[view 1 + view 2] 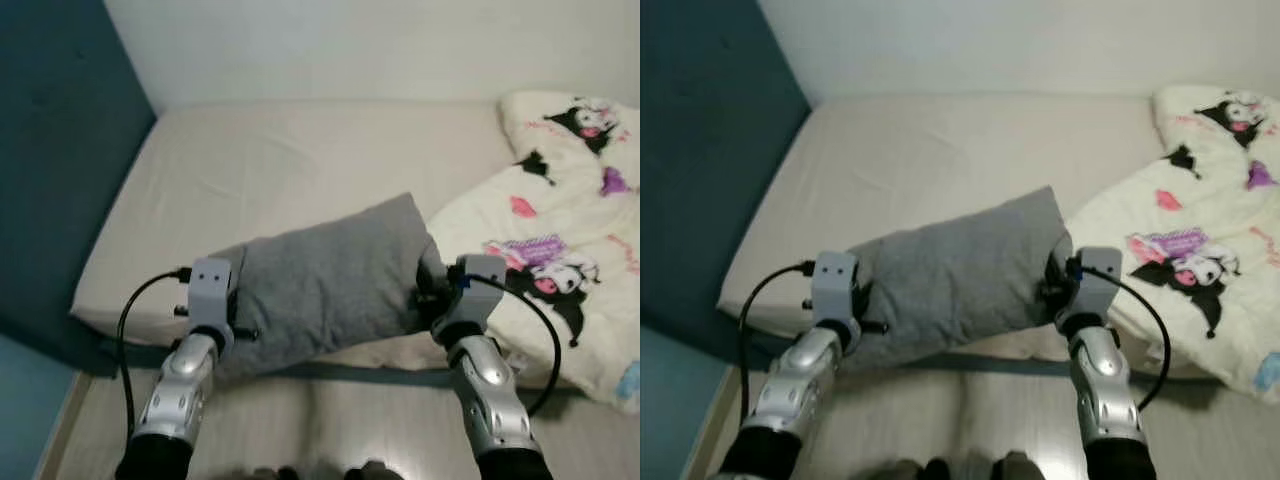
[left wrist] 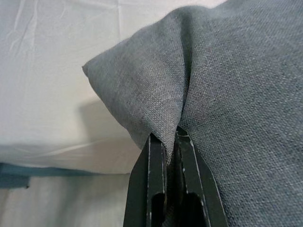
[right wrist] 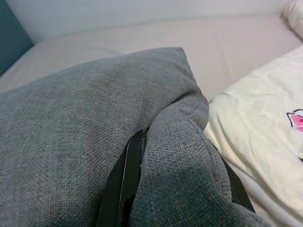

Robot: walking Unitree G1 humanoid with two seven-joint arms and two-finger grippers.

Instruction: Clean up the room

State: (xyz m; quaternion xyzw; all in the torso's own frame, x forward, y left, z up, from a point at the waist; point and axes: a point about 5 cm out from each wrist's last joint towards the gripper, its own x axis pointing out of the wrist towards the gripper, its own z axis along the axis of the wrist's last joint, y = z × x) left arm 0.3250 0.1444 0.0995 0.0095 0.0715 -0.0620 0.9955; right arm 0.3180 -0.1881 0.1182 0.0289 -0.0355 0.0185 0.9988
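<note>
A grey pillow (image 1: 325,275) is held lengthwise over the front edge of the bed, between both arms. My left gripper (image 1: 238,305) is shut on the pillow's left end. In the left wrist view its black fingers (image 2: 152,184) pinch a fold of grey fabric near a corner (image 2: 118,80). My right gripper (image 1: 424,292) is shut on the pillow's right end. In the right wrist view the fabric (image 3: 180,165) bulges between its two fingers (image 3: 129,170), and their tips are buried in the cloth.
The bed's cream sheet (image 1: 300,160) stretches back to a white wall. A teal padded headboard (image 1: 60,150) stands at the left. A cream quilt with cartoon prints (image 1: 560,230) is heaped on the right. Pale wooden floor (image 1: 340,420) lies below me.
</note>
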